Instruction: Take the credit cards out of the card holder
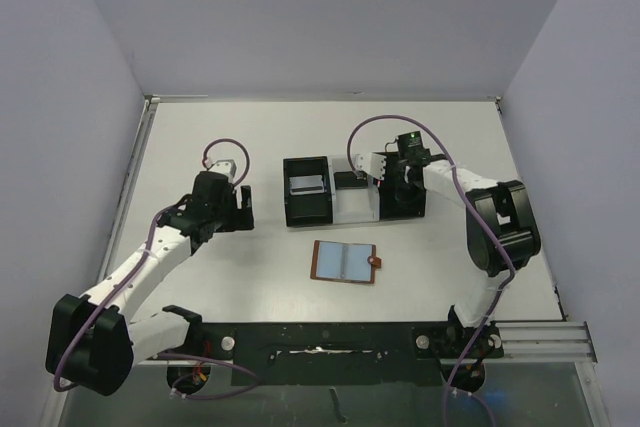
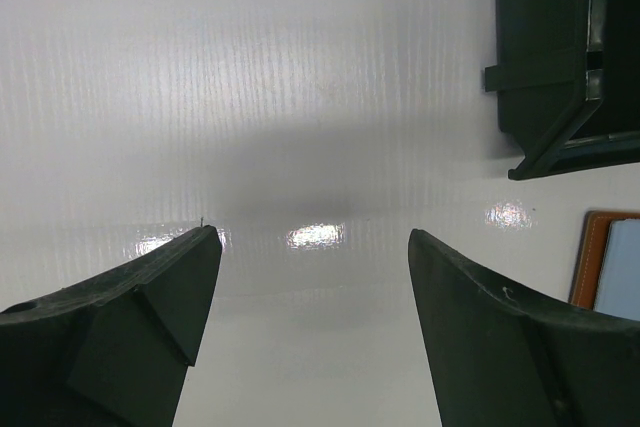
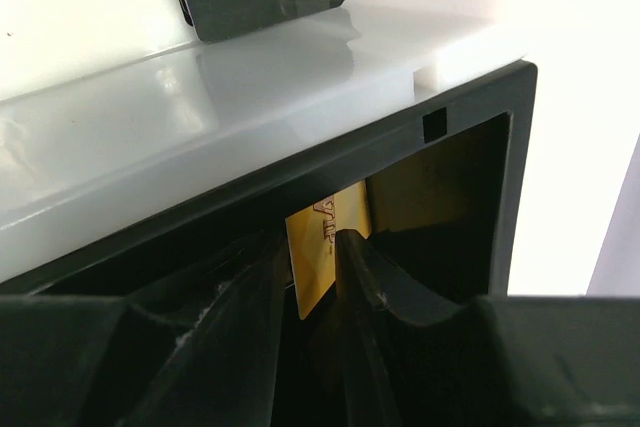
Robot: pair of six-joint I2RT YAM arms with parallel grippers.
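Release seems due: right end effector (image 3: 318,282) brackets the gold card (image 3: 322,247) narrowly in the tray (image 1: 305,217), 3 o'clock bin; clamped or not, I cannot tell. Widen fully before lifting. Card holder (image 1: 345,262) lies open at 6 o'clock from it.

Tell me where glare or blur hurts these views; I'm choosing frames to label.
Top external: evenly lit, sharp, shadows faint. Left wrist: glare patches and a broad shadow band on the glossy table. Right wrist: the tray's white section is washed out, the near fingers soft, the gold card inside a dark compartment.
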